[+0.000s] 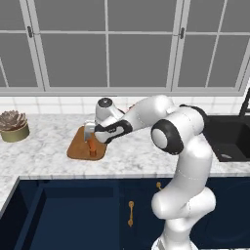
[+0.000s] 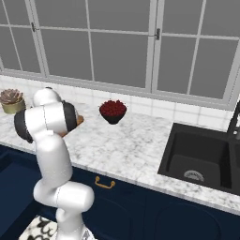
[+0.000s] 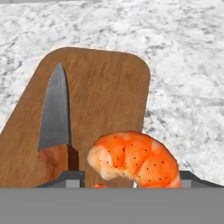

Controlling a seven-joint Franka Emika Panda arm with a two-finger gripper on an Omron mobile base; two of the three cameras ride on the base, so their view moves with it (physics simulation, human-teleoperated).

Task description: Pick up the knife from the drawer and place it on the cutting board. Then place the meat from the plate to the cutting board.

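In the hand view, the knife (image 3: 55, 127) handle and the lower part of the meat (image 3: 135, 159) are cut off at the bottom. In the right base view, the arm hides most of the cutting board (image 2: 80, 120).

1. Left base view: behind the arm at 7 o'clock, looking forward and down over the counter (image 1: 44, 146).
2. Right base view: from 5 o'clock; shares that counter.
3. Hand view: close above the cutting board (image 3: 105, 96).
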